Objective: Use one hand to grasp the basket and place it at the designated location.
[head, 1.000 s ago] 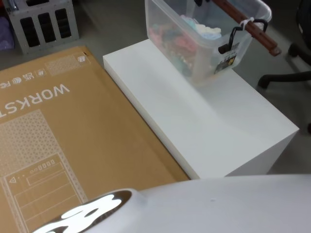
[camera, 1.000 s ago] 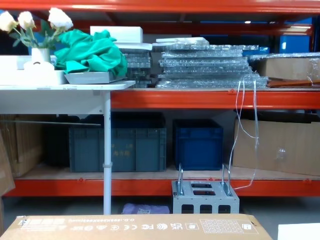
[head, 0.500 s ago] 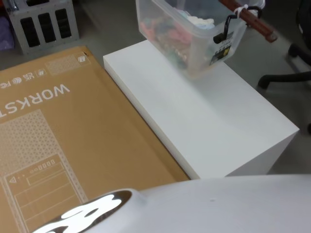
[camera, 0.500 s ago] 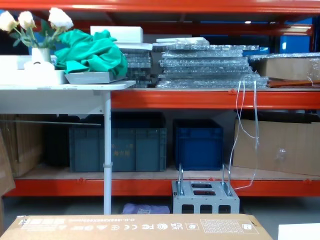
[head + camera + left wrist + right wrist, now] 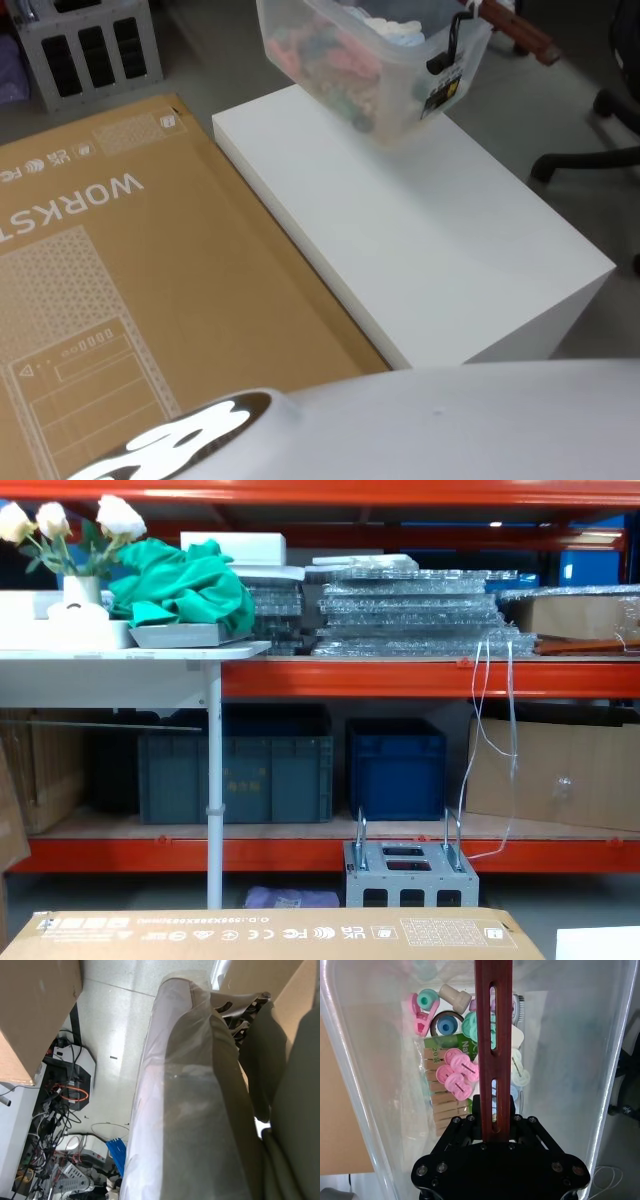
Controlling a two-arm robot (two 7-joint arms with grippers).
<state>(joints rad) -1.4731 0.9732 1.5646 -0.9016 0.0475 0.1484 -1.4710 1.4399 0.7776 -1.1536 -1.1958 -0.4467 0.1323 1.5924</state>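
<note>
The right gripper (image 5: 492, 1134) is pinching the wooden bar handle (image 5: 492, 1025) from both sides, jaws pressed against its flanks, and is carrying the clear basket (image 5: 372, 62) over the far end of the white platform (image 5: 430, 250). The tub appears to be hanging just clear of that surface, tipped slightly, with pastel pegs (image 5: 455, 1074) heaped inside. To do this carry well, the grip should be staying square on the bar so the load is not swinging or spilling, and the tub should be travelling level and coming down flat at its spot, which cannot be told from here. The platform top is smooth and bare. A flat cardboard carton (image 5: 130, 280) is lying just beside it on the left. Across the room, orange shelving (image 5: 400, 675) is holding dark blue crates (image 5: 395, 765), and a grey metal stand (image 5: 410, 875) is sitting on the floor.
</note>
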